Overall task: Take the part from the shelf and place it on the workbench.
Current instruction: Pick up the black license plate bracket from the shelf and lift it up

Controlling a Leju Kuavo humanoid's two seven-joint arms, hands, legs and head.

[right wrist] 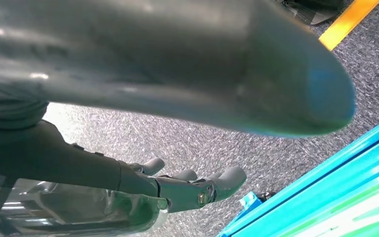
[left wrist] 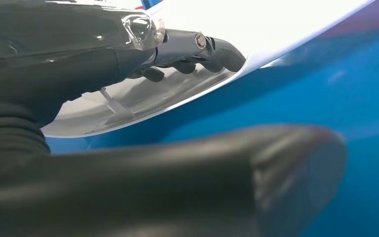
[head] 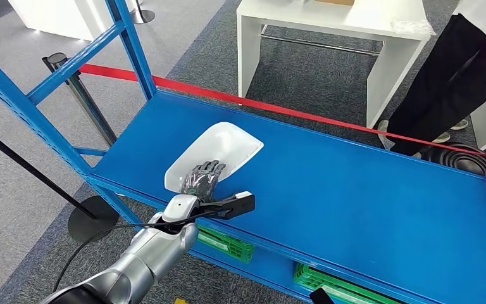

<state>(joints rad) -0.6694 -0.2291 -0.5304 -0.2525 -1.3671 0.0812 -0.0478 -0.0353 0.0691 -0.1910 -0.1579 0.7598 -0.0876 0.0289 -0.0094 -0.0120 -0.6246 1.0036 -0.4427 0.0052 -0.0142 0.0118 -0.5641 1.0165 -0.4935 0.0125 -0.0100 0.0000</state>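
Head view: my left hand (head: 204, 179) lies fingers-down in the near end of the white moulded plastic part (head: 228, 147) on the blue metal shelf (head: 367, 190), reaching for a hold.
Left wrist view: fingers (left wrist: 217, 49) rest over the part's rim (left wrist: 177, 98), thumb below; grip not yet closed, I judge.
Right wrist view: my right hand (right wrist: 177, 190) hangs spread and unladen above grey carpet (right wrist: 227, 148), kept clear.

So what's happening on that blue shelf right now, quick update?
Left hand reaching onto the white part, fingers over its rim, grip not confirmed. Right hand hanging, holding nothing. Part lies on the blue shelf. Red barrier tape behind.
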